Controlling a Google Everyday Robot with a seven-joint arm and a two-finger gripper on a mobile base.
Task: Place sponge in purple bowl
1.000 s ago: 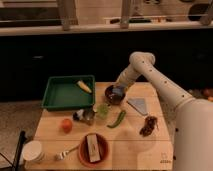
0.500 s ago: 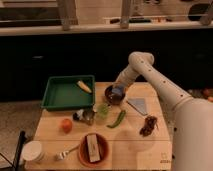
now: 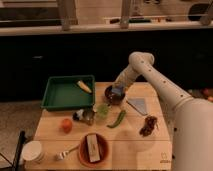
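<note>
The purple bowl (image 3: 112,95) sits near the back of the wooden table (image 3: 130,145), just right of the green tray. My gripper (image 3: 117,91) hangs right over the bowl's opening, at the end of the white arm that comes in from the right. A small blue-teal block, the sponge (image 3: 117,91), shows at the gripper's tip, over or in the bowl. I cannot tell whether it is still held.
A green tray (image 3: 60,95) holds a yellow piece (image 3: 84,86). An orange bowl (image 3: 101,152) with a tan-brown block (image 3: 92,148) is at the front. Also there: a green cup (image 3: 103,111), a green pepper (image 3: 117,119), an orange fruit (image 3: 66,125), a grey cloth (image 3: 138,104), a dark brown object (image 3: 148,125), a white cup (image 3: 32,151).
</note>
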